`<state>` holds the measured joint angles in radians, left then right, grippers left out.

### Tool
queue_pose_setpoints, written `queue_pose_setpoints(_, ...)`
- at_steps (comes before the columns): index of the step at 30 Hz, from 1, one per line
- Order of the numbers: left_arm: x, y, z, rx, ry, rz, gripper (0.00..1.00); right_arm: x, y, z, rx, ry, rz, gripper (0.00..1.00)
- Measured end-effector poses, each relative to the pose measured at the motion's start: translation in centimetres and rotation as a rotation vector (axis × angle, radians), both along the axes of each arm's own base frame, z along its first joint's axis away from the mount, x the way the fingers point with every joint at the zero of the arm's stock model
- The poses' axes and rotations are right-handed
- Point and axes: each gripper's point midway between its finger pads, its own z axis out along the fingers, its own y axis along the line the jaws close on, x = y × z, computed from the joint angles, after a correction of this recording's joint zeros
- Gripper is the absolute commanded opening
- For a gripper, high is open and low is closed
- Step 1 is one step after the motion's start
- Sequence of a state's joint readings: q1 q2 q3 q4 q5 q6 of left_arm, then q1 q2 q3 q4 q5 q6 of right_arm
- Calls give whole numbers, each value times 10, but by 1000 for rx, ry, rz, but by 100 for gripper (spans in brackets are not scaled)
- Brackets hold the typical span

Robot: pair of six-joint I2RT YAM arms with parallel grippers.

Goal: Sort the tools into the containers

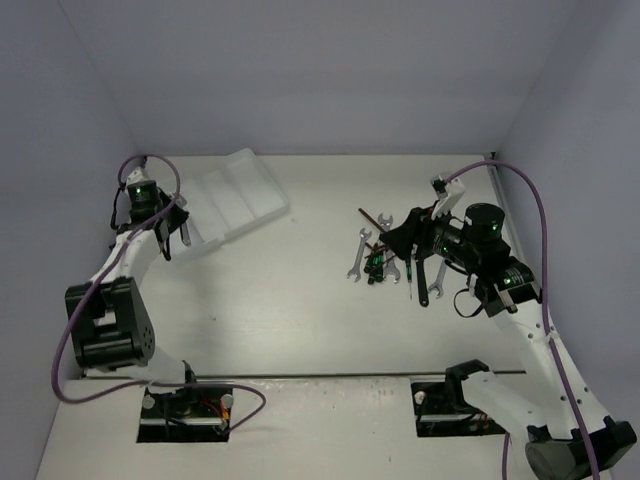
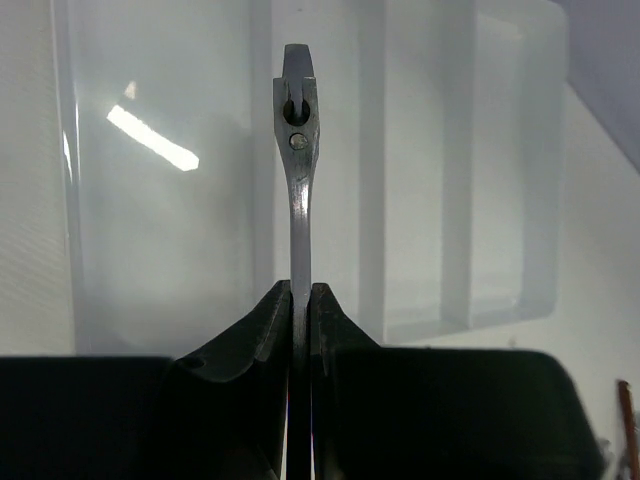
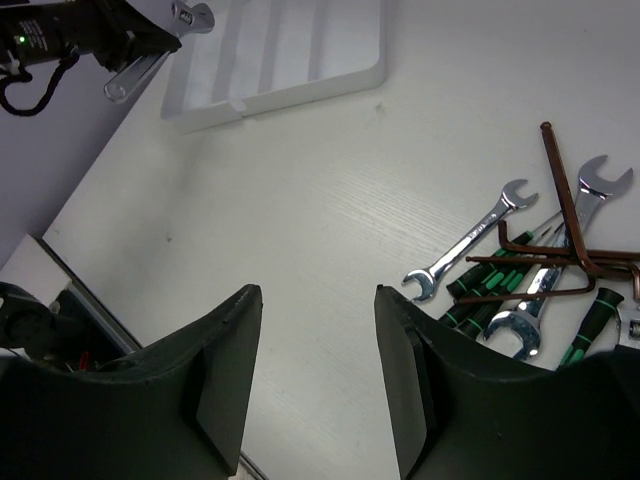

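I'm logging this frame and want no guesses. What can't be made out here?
Wrench handle: left wrist view, hidden inside the shut left claw.
Tool pile: top view, too small, partly under the right arm.
Pile's right side: right wrist view, cut by the edge and the open right claw.
Tray far end: right wrist view, cut by the top edge.

Soft, even light from overhead fills the top view; the tabletop (image 1: pixel 300 310) reads bright white, with only faint, short shadows under the arms. In the left wrist view a glare streak lies on the tray (image 2: pixel 150 140) — hazy and out of focus, while the wrench (image 2: pixel 297 190) is sharper and the left claw (image 2: pixel 300 292) a near-black silhouette. The right wrist view is crisp on the tools (image 3: pixel 470 245) — the right claw (image 3: pixel 318 300) is dark and soft-edged.
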<state>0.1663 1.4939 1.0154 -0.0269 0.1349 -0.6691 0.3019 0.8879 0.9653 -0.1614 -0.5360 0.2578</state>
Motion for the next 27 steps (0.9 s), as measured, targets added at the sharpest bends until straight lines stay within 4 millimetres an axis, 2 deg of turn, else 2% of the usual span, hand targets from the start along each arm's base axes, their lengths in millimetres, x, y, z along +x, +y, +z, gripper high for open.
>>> queue_pose_setpoints(4,20,16,-31,40,81,28,0,-3,-4,-10,-35,23,-5,47)
queue_pose_setpoints(7,33,28,-44,64,111,54,0,-4,-7,-13,-50,30,-13,47)
queue_pose_setpoints(10,42,38,-45,86,109,74,0,-5,-9,-13,-59,29,-18,47)
queue_pose_setpoints(16,47,50,-39,142,87,95,0,-6,-13,-13,-68,23,-37,47)
queue_pose_setpoints(20,55,53,-47,170,97,76,0,-4,-15,-14,-77,25,-51,47)
queue_pose_setpoints(23,62,54,-67,180,127,54,4,-3,-17,-15,-82,24,-62,48)
queue_pose_setpoints(27,67,54,-85,188,151,33,20,-1,-19,-16,-87,24,-76,48)
